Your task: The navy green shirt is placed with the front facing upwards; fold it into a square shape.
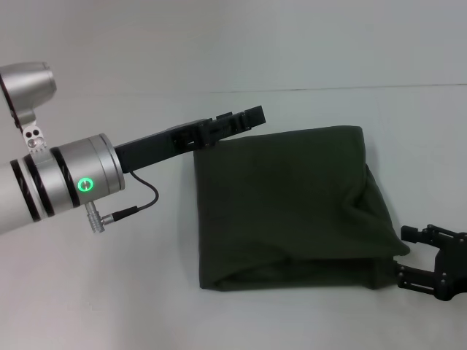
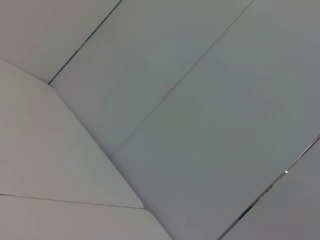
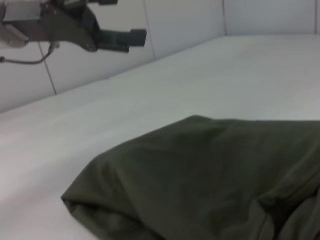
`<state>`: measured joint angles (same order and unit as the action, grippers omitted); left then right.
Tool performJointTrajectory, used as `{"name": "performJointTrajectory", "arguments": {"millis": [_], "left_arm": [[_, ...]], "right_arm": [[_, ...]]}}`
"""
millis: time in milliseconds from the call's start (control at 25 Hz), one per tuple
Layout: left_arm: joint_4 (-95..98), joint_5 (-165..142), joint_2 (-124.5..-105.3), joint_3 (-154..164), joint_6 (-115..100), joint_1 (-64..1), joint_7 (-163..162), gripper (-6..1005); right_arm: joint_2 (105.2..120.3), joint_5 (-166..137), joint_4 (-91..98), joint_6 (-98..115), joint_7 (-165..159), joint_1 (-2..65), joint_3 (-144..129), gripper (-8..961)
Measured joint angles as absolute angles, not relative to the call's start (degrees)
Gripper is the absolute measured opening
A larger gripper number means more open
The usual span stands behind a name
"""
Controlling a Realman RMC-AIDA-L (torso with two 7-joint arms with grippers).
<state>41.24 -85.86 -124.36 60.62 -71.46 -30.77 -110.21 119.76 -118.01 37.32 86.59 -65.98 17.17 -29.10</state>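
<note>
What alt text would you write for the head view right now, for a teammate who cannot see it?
A dark green shirt, folded into a rough square, lies on a white table. The left gripper is raised by the shirt's far left corner, holding nothing. The right gripper sits open at its near right corner.

white table (image 1: 306,44), pale panelled wall (image 2: 200,115)
</note>
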Motion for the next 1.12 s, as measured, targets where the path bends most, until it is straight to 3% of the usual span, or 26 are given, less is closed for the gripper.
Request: {"name": "performJointTrajectory", "arguments": {"millis": [80, 320, 720, 1120], "left_arm": [[41.0, -85.8, -124.38, 60.4, -71.5, -30.8, -110.2, 887], [40.7, -85.3, -124.24, 60.3, -71.3, -30.7, -110.2, 886], [40.7, -85.2, -124.19, 60.2, -71.2, -31.0, -110.1, 885], [40.6, -85.2, -124.27, 60.2, -70.9, -30.8, -110.1, 884]], "right_arm": [[119.79, -118.6, 37.1, 86.2, -66.1, 17.6, -29.6, 842], [119.79, -119.0, 36.5, 85.9, -66.4, 18.0, -30.5, 625], [119.86, -119.0, 36.5, 83.1, -66.7, 18.1, -30.9, 565], [119.88, -119.0, 36.5, 82.7, -66.4, 18.2, -31.3, 173]]}}
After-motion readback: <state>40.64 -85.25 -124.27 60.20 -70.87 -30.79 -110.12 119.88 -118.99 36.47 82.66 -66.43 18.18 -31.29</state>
